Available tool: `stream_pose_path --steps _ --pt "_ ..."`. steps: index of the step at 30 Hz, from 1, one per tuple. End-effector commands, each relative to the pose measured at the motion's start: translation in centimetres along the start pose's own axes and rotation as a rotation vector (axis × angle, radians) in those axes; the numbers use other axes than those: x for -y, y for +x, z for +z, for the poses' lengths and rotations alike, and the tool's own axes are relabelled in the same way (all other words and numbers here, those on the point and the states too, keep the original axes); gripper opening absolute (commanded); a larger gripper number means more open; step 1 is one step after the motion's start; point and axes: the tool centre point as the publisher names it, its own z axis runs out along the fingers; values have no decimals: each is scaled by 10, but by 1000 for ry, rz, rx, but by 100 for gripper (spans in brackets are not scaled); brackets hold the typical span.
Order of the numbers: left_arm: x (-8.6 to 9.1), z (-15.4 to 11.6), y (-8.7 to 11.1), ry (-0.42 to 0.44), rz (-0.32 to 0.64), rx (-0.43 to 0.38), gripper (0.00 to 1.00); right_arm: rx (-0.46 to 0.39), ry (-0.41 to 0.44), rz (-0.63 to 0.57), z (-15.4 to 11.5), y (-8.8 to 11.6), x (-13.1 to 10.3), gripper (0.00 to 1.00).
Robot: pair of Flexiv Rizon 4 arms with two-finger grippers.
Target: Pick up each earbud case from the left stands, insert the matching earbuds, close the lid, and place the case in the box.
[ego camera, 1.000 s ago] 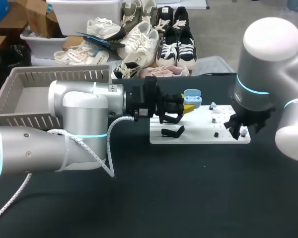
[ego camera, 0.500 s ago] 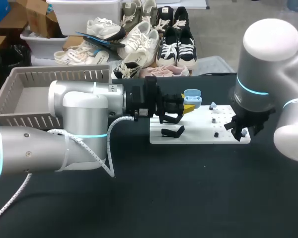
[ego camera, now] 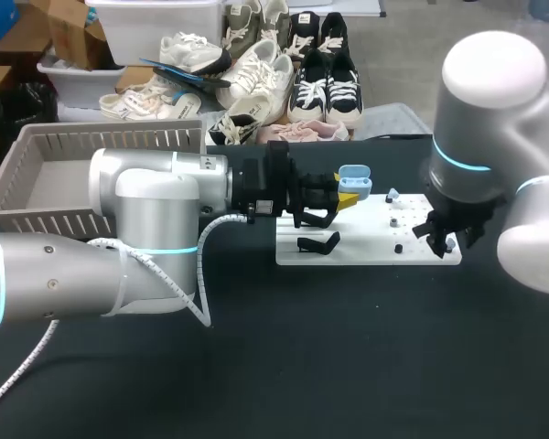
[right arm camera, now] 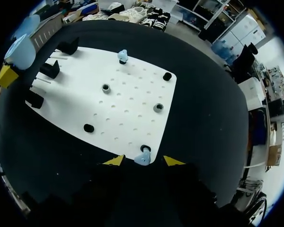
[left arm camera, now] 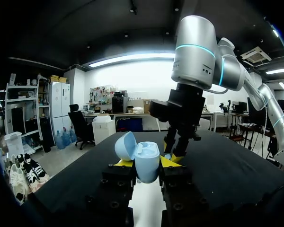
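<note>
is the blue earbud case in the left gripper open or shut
Open. The earbud case in the left gripper has its lid swung back, baring the inside.

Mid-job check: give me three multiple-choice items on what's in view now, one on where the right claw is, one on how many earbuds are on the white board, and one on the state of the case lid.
1. Where is the right claw?
A) over the basket
B) at a corner of the white board
C) beside the left claw

2. How many light-blue earbuds stand on the white board?
A) one
B) four
C) two

3. The lid of the earbud case in the left claw is:
A) open
B) shut
C) taken off

Answers:
1 B: the right wrist view shows the corner earbud between its yellow tips, with gaps on both sides.
2 C: the corner earbud, plus a second earbud on the board's far side ahead of the claw.
3 A: the lid is swung back from the case.
</note>
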Motion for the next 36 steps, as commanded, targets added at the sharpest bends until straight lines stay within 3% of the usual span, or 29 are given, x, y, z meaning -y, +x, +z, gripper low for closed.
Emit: stream_pose_path --steps 1,36 --pt "1 -1 0 -4 2 2 0 -11 3 -7 0 -3 -1 46" --pt "1 -1 0 -4 2 2 0 -36 11 -25 4 -1 1 41"
